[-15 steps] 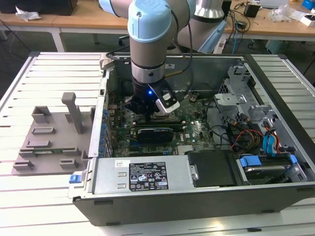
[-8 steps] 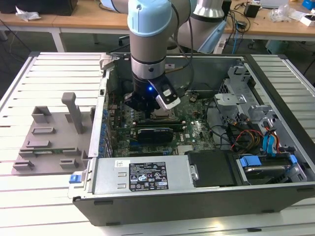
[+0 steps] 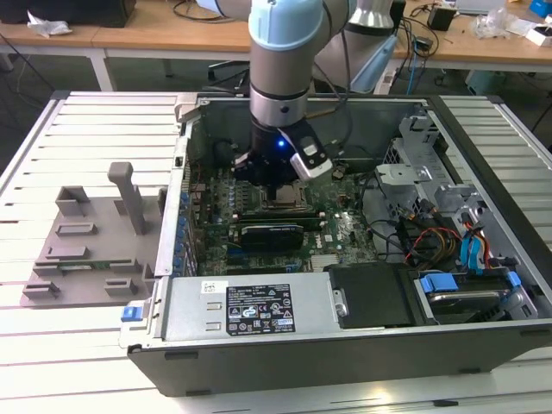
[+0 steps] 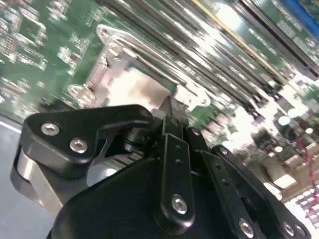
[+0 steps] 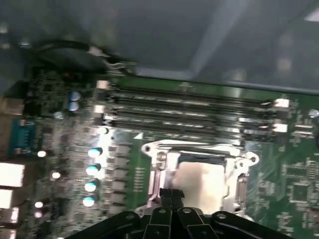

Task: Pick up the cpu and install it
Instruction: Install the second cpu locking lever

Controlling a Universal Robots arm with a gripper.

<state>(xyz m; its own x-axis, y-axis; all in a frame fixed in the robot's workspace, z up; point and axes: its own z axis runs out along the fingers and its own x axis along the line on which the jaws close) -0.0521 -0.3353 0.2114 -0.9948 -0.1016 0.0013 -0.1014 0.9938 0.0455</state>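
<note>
CPU (image 5: 199, 181) sits inside the silvery socket frame (image 5: 154, 149) on the motherboard (image 5: 294, 164), one chip that I count. I judge it light, stiff and fragile underneath, best taken by its edges. My gripper (image 4: 172, 112) hovers just above it; it is clenched on nothing.

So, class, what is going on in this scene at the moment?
A robot arm reaches down into an open computer case, with its gripper right over the motherboard's socket. In both wrist views the cpu lies inside the metal socket frame, the gripper's tip just at its edge. A grey tray sits beside the case.
</note>
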